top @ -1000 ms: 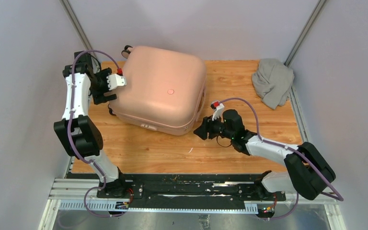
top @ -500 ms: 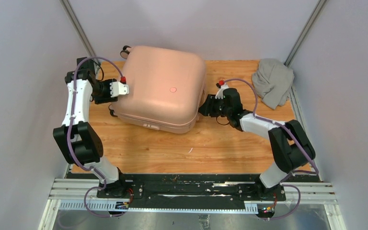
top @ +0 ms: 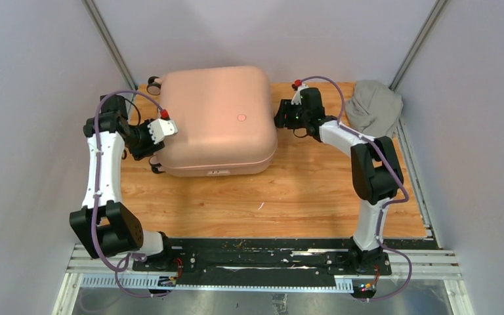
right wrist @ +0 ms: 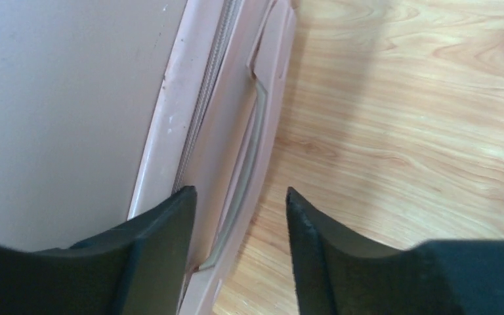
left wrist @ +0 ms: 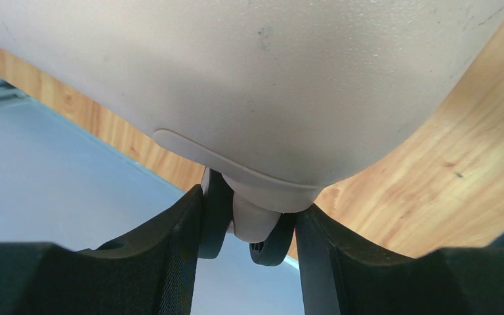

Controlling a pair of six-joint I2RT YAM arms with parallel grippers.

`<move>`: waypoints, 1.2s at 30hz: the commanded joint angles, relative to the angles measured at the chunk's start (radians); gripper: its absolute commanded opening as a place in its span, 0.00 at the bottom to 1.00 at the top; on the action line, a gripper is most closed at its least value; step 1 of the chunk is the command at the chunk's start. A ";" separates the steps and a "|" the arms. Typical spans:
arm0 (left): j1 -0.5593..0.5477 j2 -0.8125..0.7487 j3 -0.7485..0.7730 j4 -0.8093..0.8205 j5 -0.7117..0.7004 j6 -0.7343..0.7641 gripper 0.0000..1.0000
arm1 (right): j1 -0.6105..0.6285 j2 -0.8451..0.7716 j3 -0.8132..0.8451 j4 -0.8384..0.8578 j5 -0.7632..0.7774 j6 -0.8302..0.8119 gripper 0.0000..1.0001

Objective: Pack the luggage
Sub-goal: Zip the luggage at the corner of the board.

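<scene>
Pale grey walls (top: pixel 33 59), metal corner posts (top: pixel 107 39), wooden tabletop (top: pixel 302 203), black rail (top: pixel 262 252) at near edge, even light.

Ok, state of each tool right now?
Left tool: shut on a luggage wheel.
Right tool: open, straddling the side handle, gap visible.

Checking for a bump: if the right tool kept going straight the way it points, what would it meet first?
Most likely the luggage. The right tool points at its side, with open jaws astride the side handle. The remaining gap is hard to judge.
</scene>
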 commanded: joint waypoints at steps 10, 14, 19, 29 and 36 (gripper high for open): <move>-0.002 0.025 0.145 -0.062 0.056 -0.198 0.00 | -0.081 -0.562 -0.766 0.404 -0.218 -0.108 0.72; -0.012 0.051 0.253 -0.060 0.091 -0.263 0.00 | -0.059 -0.566 -0.836 0.519 -0.375 -0.152 0.72; -0.040 0.053 0.287 -0.060 0.092 -0.299 0.00 | -0.019 -0.505 -0.810 0.628 -0.460 -0.178 0.72; -0.049 0.019 0.230 -0.065 0.053 -0.277 0.00 | 0.071 -0.363 -0.713 0.695 -0.496 -0.215 0.69; -0.029 0.005 0.113 -0.137 -0.095 -0.038 0.64 | 0.097 -0.389 -0.735 0.639 -0.425 -0.251 0.70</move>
